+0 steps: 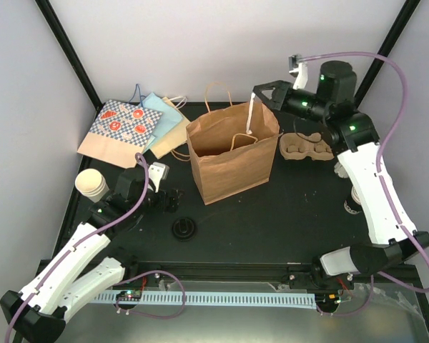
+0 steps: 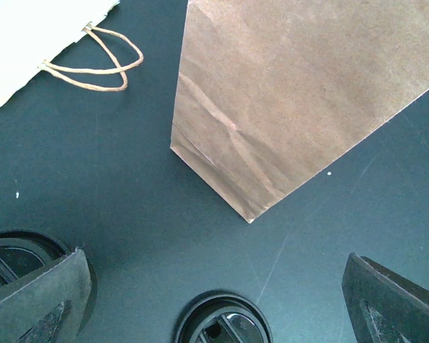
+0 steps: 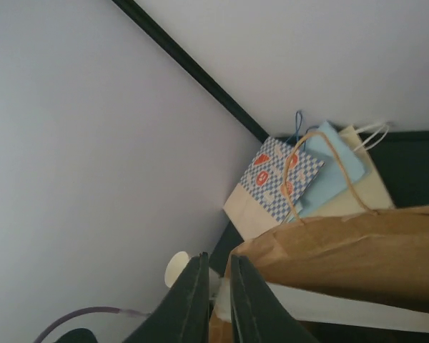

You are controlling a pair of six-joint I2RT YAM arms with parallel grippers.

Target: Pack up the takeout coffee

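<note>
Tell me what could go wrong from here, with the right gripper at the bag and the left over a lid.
1. The right gripper, shut, seems to pinch a thin white item above the bag: it could fall outside the bag.
2. The lid lies flat under the open left gripper; the fingers may skid off it.
3. A second lid sits by one finger and could get knocked.

Soft, even light is filling the top view, the pale walls glowing bright while the matte black table (image 1: 272, 221) is swallowing most shadows; green indicator lights (image 1: 352, 128) are shining on the arms. In the left wrist view the brown paper bag (image 2: 293, 93) is showing crisp creases, while the fingers (image 2: 36, 300) of the left gripper (image 2: 214, 254) are blurring at the lower corners. The right wrist view is looking dimmer and hazier, with the fingers (image 3: 189, 307) of the right gripper (image 3: 218, 257) sitting in dark silhouette at the bottom.
</note>
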